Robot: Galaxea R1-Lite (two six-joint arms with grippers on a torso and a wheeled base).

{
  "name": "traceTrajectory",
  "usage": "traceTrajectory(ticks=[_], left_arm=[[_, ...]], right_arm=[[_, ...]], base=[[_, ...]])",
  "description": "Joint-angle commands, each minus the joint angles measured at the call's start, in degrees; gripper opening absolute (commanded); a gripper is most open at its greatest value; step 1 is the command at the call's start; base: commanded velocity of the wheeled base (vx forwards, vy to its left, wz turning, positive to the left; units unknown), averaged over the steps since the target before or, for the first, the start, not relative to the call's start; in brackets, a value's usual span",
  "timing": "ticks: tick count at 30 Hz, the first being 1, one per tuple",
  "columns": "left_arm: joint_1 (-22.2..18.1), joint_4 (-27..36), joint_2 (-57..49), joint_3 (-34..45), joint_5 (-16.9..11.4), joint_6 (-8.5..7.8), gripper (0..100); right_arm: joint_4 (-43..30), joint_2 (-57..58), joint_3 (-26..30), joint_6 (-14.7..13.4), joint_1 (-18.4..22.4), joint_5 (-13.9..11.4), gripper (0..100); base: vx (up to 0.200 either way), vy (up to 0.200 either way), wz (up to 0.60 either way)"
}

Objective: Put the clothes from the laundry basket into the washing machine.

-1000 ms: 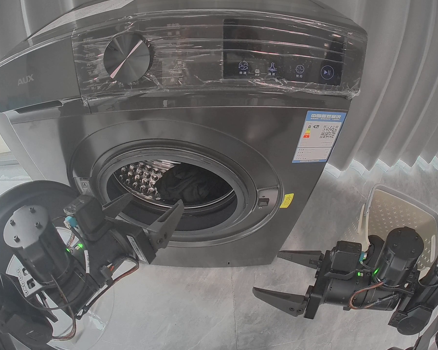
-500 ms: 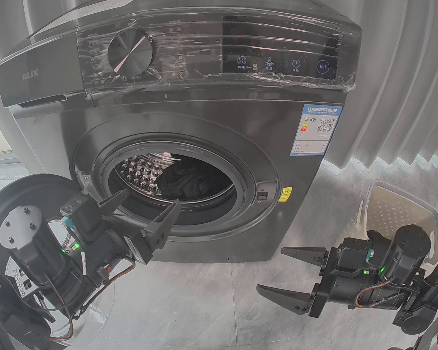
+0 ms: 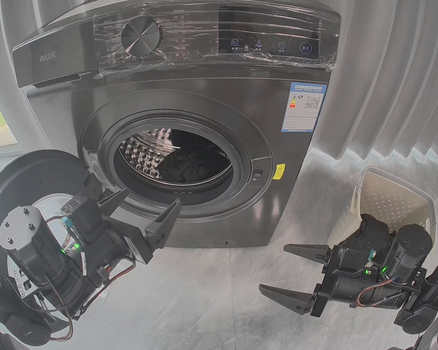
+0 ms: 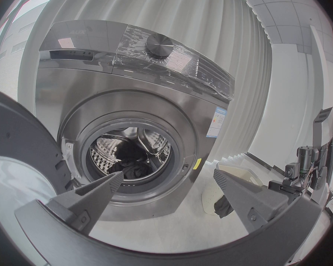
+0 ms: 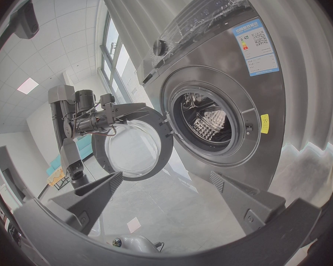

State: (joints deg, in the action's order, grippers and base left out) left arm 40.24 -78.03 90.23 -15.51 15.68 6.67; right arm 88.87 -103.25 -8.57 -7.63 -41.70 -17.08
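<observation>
The grey washing machine (image 3: 190, 93) stands with its round door (image 3: 29, 176) swung open to the left. Dark clothes (image 3: 194, 164) lie in the drum, also seen in the left wrist view (image 4: 131, 165). A cream laundry basket (image 3: 394, 202) sits on the floor to the machine's right, with a dark garment (image 3: 372, 229) at its near edge. My left gripper (image 3: 151, 199) hangs open and empty in front of the drum's lower left rim. My right gripper (image 3: 275, 268) is open and empty low over the floor, just left of the basket.
Grey curtains (image 3: 399, 74) hang behind and to the right of the machine. The tiled floor (image 3: 219, 292) in front of the machine is bare. The open door (image 5: 137, 148) juts out beside my left arm.
The whole head view has shifted: the machine now looks smaller and higher, so the camera moved. More of the basket and its dark garment shows. Both grippers stay open.
</observation>
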Motion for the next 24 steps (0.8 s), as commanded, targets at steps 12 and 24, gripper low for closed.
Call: traceTrajectory(ticks=[12,24], left_arm=[[0.98,-0.45,-1.29,2.59,0.23,-0.08,100],[-2.27,-0.01,-12.36,15.51,3.04,4.49,100]], right_arm=[[-0.19,10.62,0.48,3.06,0.31,5.92,100],[-5.72,29.25,8.57,2.36,9.36,18.49,100]], base=[[0.000,-0.133,0.00],[0.000,0.000,0.00]])
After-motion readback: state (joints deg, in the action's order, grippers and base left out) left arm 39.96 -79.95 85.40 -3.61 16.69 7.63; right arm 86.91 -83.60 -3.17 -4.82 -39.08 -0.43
